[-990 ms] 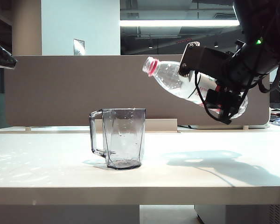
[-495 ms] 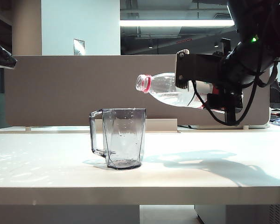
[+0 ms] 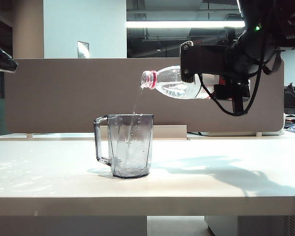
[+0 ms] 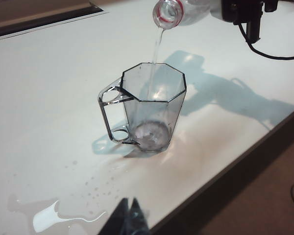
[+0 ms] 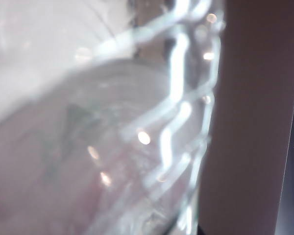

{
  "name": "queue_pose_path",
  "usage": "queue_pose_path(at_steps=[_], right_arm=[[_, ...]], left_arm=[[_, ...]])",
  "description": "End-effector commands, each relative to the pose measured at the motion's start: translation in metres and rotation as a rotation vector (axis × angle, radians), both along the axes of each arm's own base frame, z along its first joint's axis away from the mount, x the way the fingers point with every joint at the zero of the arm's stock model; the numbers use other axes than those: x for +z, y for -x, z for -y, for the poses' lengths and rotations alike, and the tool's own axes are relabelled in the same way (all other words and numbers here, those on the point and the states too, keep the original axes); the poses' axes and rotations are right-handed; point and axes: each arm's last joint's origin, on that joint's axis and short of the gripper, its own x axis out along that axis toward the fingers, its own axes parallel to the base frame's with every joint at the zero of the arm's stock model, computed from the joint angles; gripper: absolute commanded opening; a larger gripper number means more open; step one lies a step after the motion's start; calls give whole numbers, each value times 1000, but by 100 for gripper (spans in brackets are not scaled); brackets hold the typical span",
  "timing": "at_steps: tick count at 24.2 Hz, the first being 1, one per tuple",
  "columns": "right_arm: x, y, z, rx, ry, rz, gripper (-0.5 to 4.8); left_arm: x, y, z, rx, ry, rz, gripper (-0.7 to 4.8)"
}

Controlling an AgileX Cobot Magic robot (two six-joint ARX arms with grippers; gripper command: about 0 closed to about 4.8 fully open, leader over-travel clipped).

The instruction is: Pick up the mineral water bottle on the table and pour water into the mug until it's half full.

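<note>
Clear mineral water bottle [image 3: 179,88], clamped in the right gripper [image 3: 214,81], lies tilted at the mug's [image 3: 131,145] one o'clock so water [image 4: 156,54] falls inside; left gripper [image 4: 128,219] seems shut, idle.

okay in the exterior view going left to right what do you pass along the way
Left hand at the frame's left edge → mug on the table → thin stream of water → mineral water bottle, tipped with its mouth leftward → right hand gripping the bottle.

Bright ceiling strip light [image 3: 187,23] overhead; soft shadows beside the mug [image 3: 130,145]; right wrist view blurred, glare-speckled.
</note>
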Motion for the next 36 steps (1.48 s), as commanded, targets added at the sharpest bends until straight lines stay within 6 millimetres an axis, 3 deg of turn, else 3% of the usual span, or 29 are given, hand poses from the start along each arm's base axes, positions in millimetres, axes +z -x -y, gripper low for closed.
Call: queue_pose_path(at_steps=[1,36], right_arm=[[11,-1,-2,5,-3,58,220],[15,-3,-1,16,174,110,220]], left_arm=[[2,0,0,0,8,8,-1],[2,0,0,0,9,9,-1]])
